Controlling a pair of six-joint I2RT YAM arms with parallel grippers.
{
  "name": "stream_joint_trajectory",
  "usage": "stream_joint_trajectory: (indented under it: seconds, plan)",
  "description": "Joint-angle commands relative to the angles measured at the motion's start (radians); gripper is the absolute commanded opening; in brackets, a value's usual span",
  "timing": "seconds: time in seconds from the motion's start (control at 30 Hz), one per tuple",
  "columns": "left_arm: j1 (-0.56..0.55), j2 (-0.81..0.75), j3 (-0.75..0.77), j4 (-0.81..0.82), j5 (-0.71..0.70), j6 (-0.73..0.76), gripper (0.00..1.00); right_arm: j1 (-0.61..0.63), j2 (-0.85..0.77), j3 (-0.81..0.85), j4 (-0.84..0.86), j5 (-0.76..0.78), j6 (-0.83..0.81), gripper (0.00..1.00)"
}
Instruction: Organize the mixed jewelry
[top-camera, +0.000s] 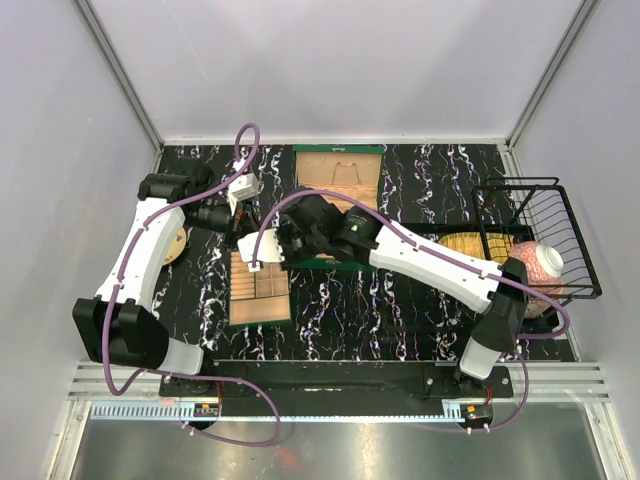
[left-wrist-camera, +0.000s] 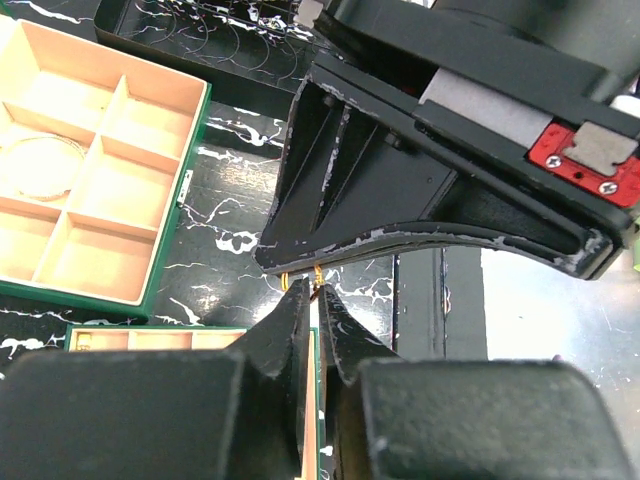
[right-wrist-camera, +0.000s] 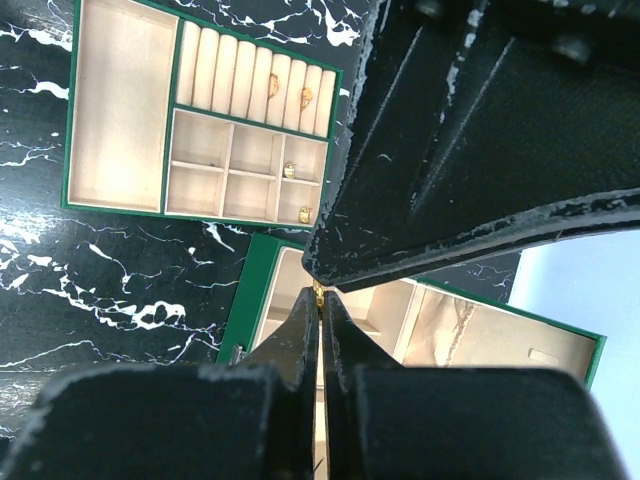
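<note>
- Gold ring (left-wrist-camera: 318, 273), small, hangs above the counter (left-wrist-camera: 230, 215), pinched tip to tip: my left tool (left-wrist-camera: 313, 300) and right tool (right-wrist-camera: 320, 302) are both clamped together on it.
- I see other gold pieces (right-wrist-camera: 306, 97) lying in the green box (right-wrist-camera: 70, 100) slots.

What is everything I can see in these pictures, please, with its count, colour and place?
table: one, black with white veins, under everything.
tray: one, beige with green edge, near-left of centre.
gold pieces: four, gold, two on the tray's rolls, two in its small compartments.
pale loop: one, whitish, in a beige compartment.
green box: one, green, tan inside, open, far centre.
wire basket: one, black, right edge.
woven mat: one, yellow, left of the basket.
bowl: one, white and pink, at the basket.
small gold piece: one, gold, at both hands' tips.
left hand: one, black, shut.
right hand: one, black, shut, next to the left hand's tips.
</note>
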Motion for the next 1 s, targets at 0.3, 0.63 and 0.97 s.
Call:
stream_joint_trajectory:
  seconds: [0.3, 0.63, 0.97]
  plan:
    - [0.0, -0.154, -0.004, 0.02, -0.03, -0.146, 0.29, 0.012, -0.09, 0.0, -0.027, 0.042, 0.142, 0.0]
    - [0.0, -0.379, -0.2, 0.476, -0.126, -0.442, 0.39, -0.024, -0.112, 0.026, -0.043, -0.038, 0.298, 0.0]
    - [-0.002, -0.545, -0.392, 0.907, -0.166, -0.672, 0.45, -0.039, -0.121, 0.043, -0.043, -0.118, 0.395, 0.0]
